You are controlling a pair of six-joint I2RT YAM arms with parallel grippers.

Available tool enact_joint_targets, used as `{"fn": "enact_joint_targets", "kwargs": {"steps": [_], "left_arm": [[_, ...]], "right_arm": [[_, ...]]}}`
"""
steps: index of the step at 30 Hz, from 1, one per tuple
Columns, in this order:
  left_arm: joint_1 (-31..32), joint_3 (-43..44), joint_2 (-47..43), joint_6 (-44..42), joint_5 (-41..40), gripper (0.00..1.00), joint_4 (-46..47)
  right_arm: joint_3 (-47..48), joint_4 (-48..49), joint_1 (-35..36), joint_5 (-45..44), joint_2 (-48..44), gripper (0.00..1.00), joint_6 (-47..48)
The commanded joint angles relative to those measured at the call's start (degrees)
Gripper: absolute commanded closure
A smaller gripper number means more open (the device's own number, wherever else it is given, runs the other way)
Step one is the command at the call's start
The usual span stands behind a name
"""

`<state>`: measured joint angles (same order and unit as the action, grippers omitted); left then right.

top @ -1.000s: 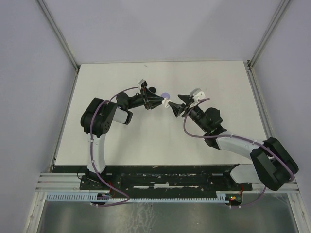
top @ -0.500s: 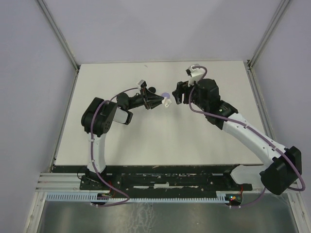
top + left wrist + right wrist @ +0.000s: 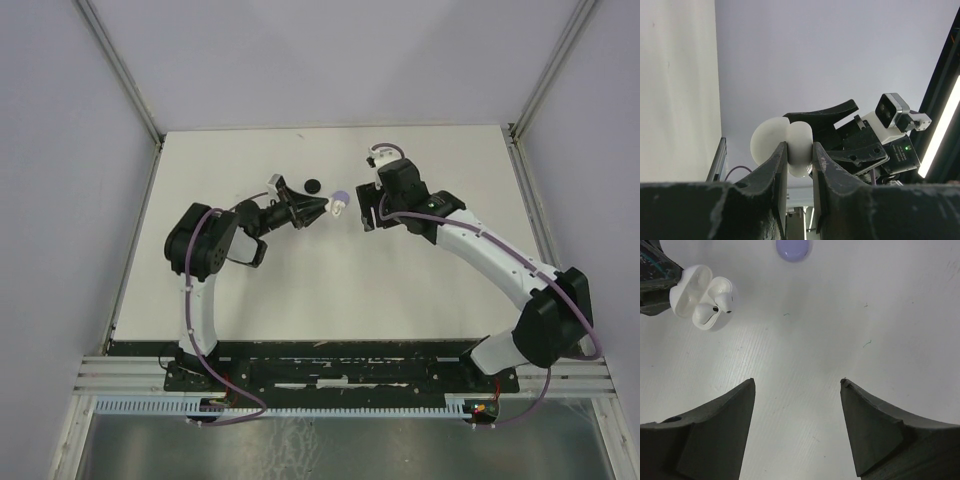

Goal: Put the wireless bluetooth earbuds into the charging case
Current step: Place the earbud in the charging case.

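Observation:
My left gripper [image 3: 326, 208] is shut on the open white charging case [image 3: 340, 209] and holds it sideways above the table. In the left wrist view the fingers [image 3: 781, 165] clamp the case [image 3: 799, 142]. The right wrist view shows the case [image 3: 687, 290] with two white earbuds [image 3: 722, 296] sitting in its wells. My right gripper [image 3: 362, 213] is open and empty just right of the case, and its jaws stand wide apart over bare table [image 3: 797, 382]. The black and lilac earbuds cannot be made out.
A small round lilac piece [image 3: 339, 195] lies on the table just behind the case and shows at the top edge of the right wrist view [image 3: 793, 247]. A round black disc [image 3: 313, 184] lies further back left. Grey walls enclose the white table [image 3: 300, 290].
The right gripper has left the case, turned and moved down, and now hangs open beside it. The left gripper has turned and shifted slightly left with the case.

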<state>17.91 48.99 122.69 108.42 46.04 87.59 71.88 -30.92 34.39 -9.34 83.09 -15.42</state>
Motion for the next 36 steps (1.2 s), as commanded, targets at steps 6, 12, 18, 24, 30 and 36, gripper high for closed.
{"fn": "enact_joint_targets", "kwargs": {"steps": [6, 12, 18, 24, 30, 36], "left_arm": [[0.6, -3.9, -5.1, -7.5, -7.4, 0.97, 6.4], [1.9, -4.0, -6.0, -9.1, -8.1, 0.97, 4.0], [3.6, -4.1, -6.6, -12.1, -8.6, 0.97, 0.4], [4.9, -3.9, -6.6, -12.7, -8.6, 0.97, -0.5], [5.5, -4.7, -7.1, -12.9, -8.0, 0.97, -0.7], [5.7, -5.7, -7.9, -13.0, -7.3, 0.97, -0.7]], "right_arm": [[3.4, 2.7, 0.4, 0.4, 6.9, 0.23, -2.3], [4.5, 4.1, 0.6, 0.7, 10.3, 0.23, -2.8], [5.4, 4.7, 0.6, 1.0, 11.8, 0.23, -3.0], [5.9, 4.9, 0.6, 0.6, 12.7, 0.23, -3.0], [6.6, 4.6, 0.5, -1.4, 13.8, 0.22, -3.2], [7.1, 5.2, 0.3, -1.7, 14.5, 0.22, -3.2]]}}
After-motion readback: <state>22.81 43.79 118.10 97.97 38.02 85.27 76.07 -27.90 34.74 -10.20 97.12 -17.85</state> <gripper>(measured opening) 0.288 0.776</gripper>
